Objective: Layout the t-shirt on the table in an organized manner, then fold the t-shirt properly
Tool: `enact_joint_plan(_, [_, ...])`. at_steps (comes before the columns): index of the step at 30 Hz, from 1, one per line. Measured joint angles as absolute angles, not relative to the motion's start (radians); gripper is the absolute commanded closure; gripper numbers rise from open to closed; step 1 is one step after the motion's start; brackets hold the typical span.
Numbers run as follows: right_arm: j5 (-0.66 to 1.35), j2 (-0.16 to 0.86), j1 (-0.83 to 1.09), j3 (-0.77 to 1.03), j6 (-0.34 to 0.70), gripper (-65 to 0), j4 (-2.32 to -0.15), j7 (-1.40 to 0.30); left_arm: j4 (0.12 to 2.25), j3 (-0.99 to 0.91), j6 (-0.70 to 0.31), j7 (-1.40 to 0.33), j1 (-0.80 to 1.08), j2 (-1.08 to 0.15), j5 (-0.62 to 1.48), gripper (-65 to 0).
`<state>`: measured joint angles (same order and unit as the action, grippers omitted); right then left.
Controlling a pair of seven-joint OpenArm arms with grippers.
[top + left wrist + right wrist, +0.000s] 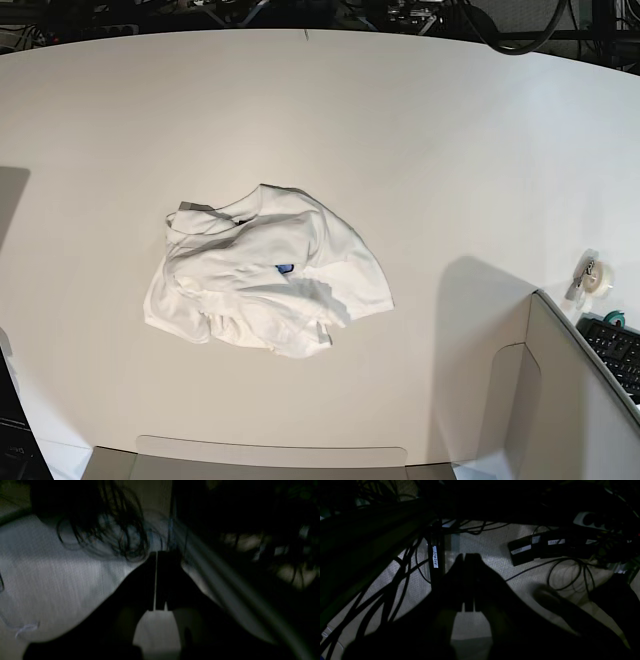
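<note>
T-shirt first: the white short-sleeved cloth t-shirt lies crumpled in a loose heap on the big smooth white bench, a little left of centre in the base view and nearer the near edge than the curved far edge. A dab of blue print shows in the folds, and the dark neck label peeks out near the top of the heap. The heap spreads slightly wider than deep, running from upper left to lower right, but I cannot pick out sleeves or hem.

Neither arm appears over the bench in the base view. My left tool is clenched, its dark fingers pressed together with only a thin slit between, and it grasps nothing; its wrist view is dim and shows pale floor with tangled cables. My right tool is likewise clenched and bare, hanging over floor with black power bricks and a post with a white tag.

So the shirt lies up and forward of both tools, well apart from each. Since the heap sits toward the base view's left, I judge my right arm has the shorter reach, with the left arm coming across to help spread the cloth.
</note>
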<state>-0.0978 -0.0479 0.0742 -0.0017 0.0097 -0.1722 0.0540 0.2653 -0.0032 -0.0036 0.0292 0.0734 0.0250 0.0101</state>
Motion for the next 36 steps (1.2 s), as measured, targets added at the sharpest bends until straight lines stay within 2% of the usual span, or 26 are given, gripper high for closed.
enact_joint_plan(4, [-0.098,-0.048,0.13,-0.002,0.01,-0.1,-0.272,0.055,0.432,-0.003,-0.005,0.034,0.162,0.025,0.01,0.0])
enact_joint_plan(13, [-0.095,-0.047,0.306,-0.002,0.003,-0.1,-0.422,0.049,0.479,-0.003,-0.005,0.026,0.292,0.025,0.01,0.0])
enact_joint_plan(20, [-0.099,-0.046,0.454,-0.002,0.003,0.0,-0.554,0.052,0.769,-0.002,-0.008,0.029,0.487,0.025,0.01,0.0])
enact_joint_plan(26, [-0.099,-0.012,0.594,-0.004,0.004,0.0,-0.688,0.047,0.918,-0.002,-0.007,0.012,0.645,0.025,0.01,0.0])
enact_joint_plan(32, [-0.095,0.039,0.706,0.002,-0.001,0.0,-0.891,0.052,1.155,0.008,-0.007,0.018,0.783,0.015,0.012,0.0])
enact_joint_plan(36, [-0.096,0.073,0.81,0.002,0.001,0.0,-1.064,0.058,1.318,0.076,-0.018,0.02,0.874,-0.042,0.01,0.0])
